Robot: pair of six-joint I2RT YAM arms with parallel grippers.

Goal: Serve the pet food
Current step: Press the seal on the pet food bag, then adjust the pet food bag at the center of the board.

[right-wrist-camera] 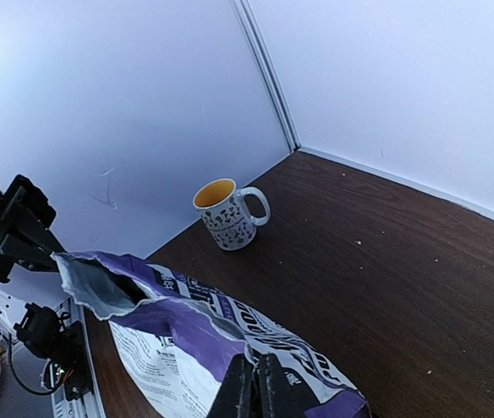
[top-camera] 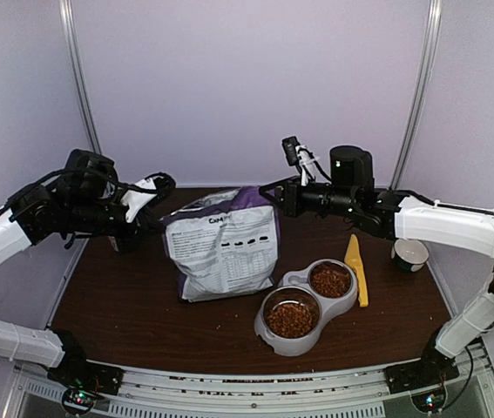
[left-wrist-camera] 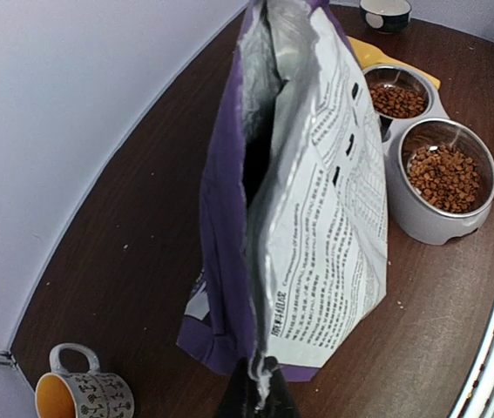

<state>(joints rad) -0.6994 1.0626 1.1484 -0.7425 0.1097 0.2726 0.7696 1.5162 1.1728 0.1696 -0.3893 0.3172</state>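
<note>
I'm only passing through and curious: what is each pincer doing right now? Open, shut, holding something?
Left pincer: shut, pinching an edge of the bag.
Right pincer: shut, also pinching an edge of the bag.

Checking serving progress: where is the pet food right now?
In the top view, the pet food lies in both cups of the double bowl, right of centre, between bag and yellow scoop.

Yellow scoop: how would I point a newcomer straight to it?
On the brown table, find the grey double bowl right of the purple-and-white bag. The scoop lies flat along the bowl's right side. It is the only long, yellow thing there.
</note>
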